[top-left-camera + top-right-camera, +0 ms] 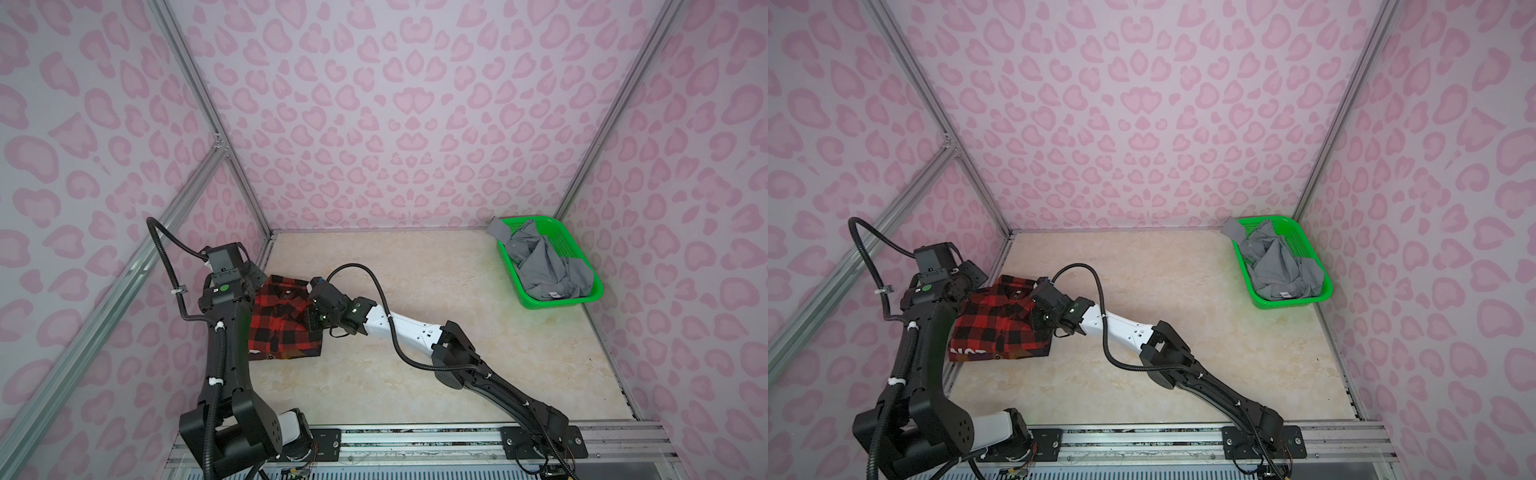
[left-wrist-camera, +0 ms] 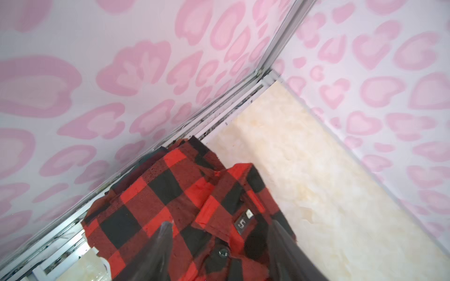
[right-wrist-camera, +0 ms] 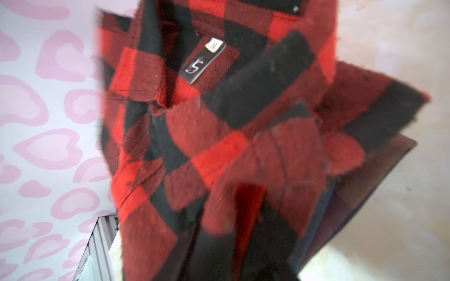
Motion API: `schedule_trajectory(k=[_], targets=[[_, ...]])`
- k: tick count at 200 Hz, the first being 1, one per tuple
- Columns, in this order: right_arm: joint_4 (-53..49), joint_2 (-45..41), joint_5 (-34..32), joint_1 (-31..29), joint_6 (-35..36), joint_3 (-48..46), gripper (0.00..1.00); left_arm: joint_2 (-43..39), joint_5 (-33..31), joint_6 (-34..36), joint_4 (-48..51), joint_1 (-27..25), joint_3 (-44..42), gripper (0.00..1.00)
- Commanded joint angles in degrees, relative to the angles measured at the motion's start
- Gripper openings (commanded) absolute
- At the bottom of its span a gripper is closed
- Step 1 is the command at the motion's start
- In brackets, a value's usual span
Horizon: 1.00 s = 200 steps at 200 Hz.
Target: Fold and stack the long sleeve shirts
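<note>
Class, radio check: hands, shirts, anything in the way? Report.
Left hand open over folded red check shirt. Right hand at its edge, grip unclear. Grey shirt crumpled in basket. Nothing blocking.

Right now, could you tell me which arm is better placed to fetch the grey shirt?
Probably the right arm: the grey shirt lies in the basket at the far right, on its side. The left arm stands at the opposite edge, by the flannel.

Three shirts are lying here: one red-and-black flannel [image 1: 282,324], one dark plaid shirt [image 3: 370,189], one grey shirt [image 1: 544,266]. One green basket [image 1: 561,239] is standing.
</note>
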State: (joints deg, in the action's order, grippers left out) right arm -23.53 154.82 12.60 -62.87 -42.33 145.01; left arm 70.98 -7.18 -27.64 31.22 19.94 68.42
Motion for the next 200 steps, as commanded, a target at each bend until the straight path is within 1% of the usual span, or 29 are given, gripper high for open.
schedule_trajectory(k=[1,26,29,35,39,48,62,69,72,77,97,107,114,115,117,119,127,138,143,150,161,167,175,183,190,200], targets=[[0.4,-2.9,-2.3,-0.1,2.8,-1.7,0.55,-5.1,3.5,-1.0,0.5,-1.1,-1.5,0.73],[-0.5,-8.9,-4.6,1.0,5.4,-7.1,0.61,-9.3,6.0,-0.6,-1.5,-2.4,-6.3,0.74],[-0.2,-9.9,-4.8,1.0,5.8,-8.1,0.66,-9.9,6.1,-0.5,-1.9,-2.5,-7.0,0.74],[0.5,-11.9,-5.3,1.2,6.9,-10.1,0.73,-11.4,6.6,0.0,-3.2,-3.0,-8.5,0.75],[0.5,-13.0,-5.8,1.3,7.7,-11.0,0.75,-12.7,6.2,0.4,-4.0,-3.4,-9.6,0.75],[-0.3,-15.9,-7.0,1.8,9.3,-12.6,0.78,-15.8,4.3,0.7,-5.6,-4.9,-12.1,0.84],[-2.6,-20.5,-10.0,2.0,12.3,-14.9,0.79,-20.8,5.3,0.3,-10.0,-6.1,-17.1,0.89],[-3.8,-23.2,-12.2,2.0,13.9,-16.6,0.80,-23.1,6.4,-0.5,-11.5,-6.5,-19.0,0.99],[-4.1,-25.3,-13.0,2.0,14.6,-17.7,0.80,-24.1,6.9,-0.6,-12.1,-6.7,-19.9,0.98],[-4.3,-27.9,-14.4,2.0,16.0,-19.3,0.80,-25.7,7.5,-0.7,-12.9,-7.2,-21.2,0.97],[-3.7,-38.9,-22.1,1.8,20.0,-29.7,0.81,-31.9,11.6,-1.3,-12.9,-8.4,-25.5,0.97],[-2.5,-45.2,-27.8,1.6,21.4,-36.3,0.81,-35.0,11.3,-0.6,-12.7,-9.7,-27.8,0.97],[-0.9,-50.6,-31.5,1.7,21.5,-41.8,0.85,-37.1,10.1,-0.6,-12.9,-10.7,-29.9,0.97],[-0.6,-51.4,-31.8,1.8,21.6,-42.6,0.87,-37.4,10.1,-0.4,-13.0,-10.9,-30.2,0.97],[0.1,-52.9,-32.6,1.8,21.9,-44.4,0.95,-37.9,10.2,-0.1,-13.3,-11.1,-30.9,0.97],[0.6,-54.1,-33.2,1.9,22.3,-46.2,0.98,-38.3,10.4,0.4,-13.6,-11.4,-31.5,0.97],[4.0,-60.6,-34.9,2.4,23.8,-53.7,0.99,-38.7,10.2,3.4,-13.9,-13.2,-33.4,0.97],[8.5,-69.6,-37.5,3.9,25.1,-65.4,0.99,-38.2,7.7,6.4,-14.6,-15.7,-36.2,0.97],[9.6,-73.5,-39.0,5.0,25.3,-69.9,0.99,-38.5,6.9,7.5,-15.5,-16.7,-37.6,0.97],[10.0,-78.3,-40.3,7.1,25.1,-75.5,0.99,-39.4,4.0,7.5,-17.3,-17.8,-39.8,0.97],[8.5,-85.5,-40.1,11.8,23.7,-82.1,0.99,-40.2,2.6,8.5,-20.5,-18.7,-42.4,0.97],[7.4,-88.4,-39.6,14.7,23.0,-85.4,0.99,-39.5,1.7,9.0,-21.4,-19.1,-42.7,0.97],[7.2,-93.0,-39.8,18.5,22.7,-90.9,0.99,-37.6,-1.5,8.5,-22.1,-19.5,-42.8,0.97],[8.1,-96.9,-40.2,22.5,22.6,-96.2,0.99,-35.6,-3.2,8.2,-25.0,-19.8,-43.8,0.97],[9.5,-100.1,-38.9,25.6,23.5,-100.5,0.99,-33.8,-3.9,6.7,-27.9,-19.9,-44.7,0.97],[12.4,-104.2,-36.9,29.2,27.3,-105.5,0.99,-31.6,-5.7,6.3,-32.7,-20.5,-45.9,0.97]])
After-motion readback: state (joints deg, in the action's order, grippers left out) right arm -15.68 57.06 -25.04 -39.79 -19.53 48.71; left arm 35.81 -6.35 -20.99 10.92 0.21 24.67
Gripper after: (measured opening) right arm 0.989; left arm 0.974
